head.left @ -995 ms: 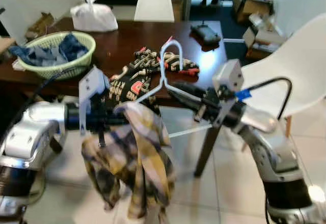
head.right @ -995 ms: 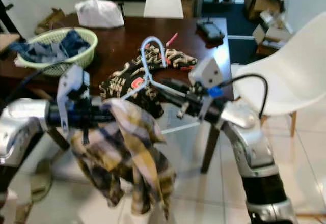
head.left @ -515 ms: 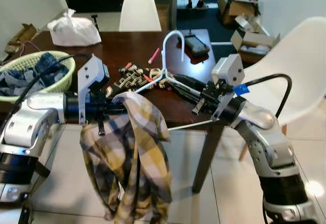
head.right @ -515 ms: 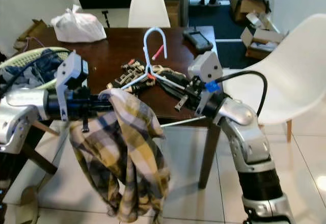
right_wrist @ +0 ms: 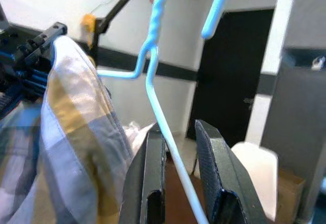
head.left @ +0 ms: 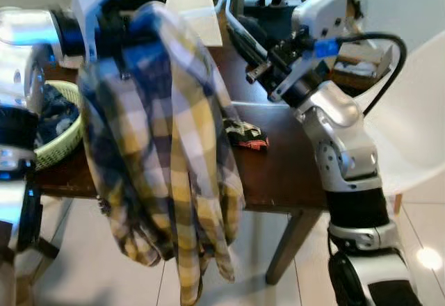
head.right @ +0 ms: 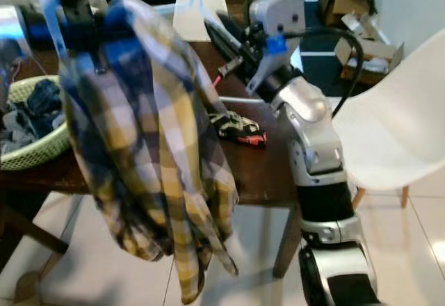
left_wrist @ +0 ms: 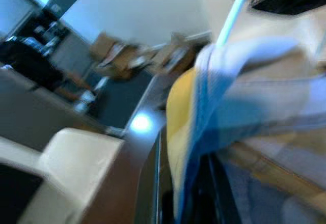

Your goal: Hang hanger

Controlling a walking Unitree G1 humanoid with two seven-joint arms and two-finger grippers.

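In the left eye view we have both arms raised in front of the brown table point(head.left: 292, 174). Our left gripper point(head.left: 115, 28) sits up at one end of the hanger, buried under the plaid shirt point(head.left: 167, 146) that drapes down from it; we cannot tell whether its fingers are spread or pressed together. Our right gripper point(head.left: 243, 38) reaches in from the other side. A green basket point(head.left: 59, 146) of clothes and a small patterned cloth point(head.left: 245, 135) rest on the table behind.

In the right eye view the scene is the same, with a white chair point(head.right: 396, 132) just beside our right arm.

The left wrist view is blurred: we make out the shirt's yellow and blue cloth close to the lens and a thin pale wire above it.

In the right wrist view our fingers point(right_wrist: 150, 183) are clearly apart, on either side of the sloping wire arm of the hanger point(right_wrist: 153, 66); its hook point(right_wrist: 216, 10) curves overhead, free of any rail.

To do this well, we judge we should keep the hanger level so the shirt does not slide off, pinch the wire firmly, and keep the hook pointing up and open towards whatever rail we find.
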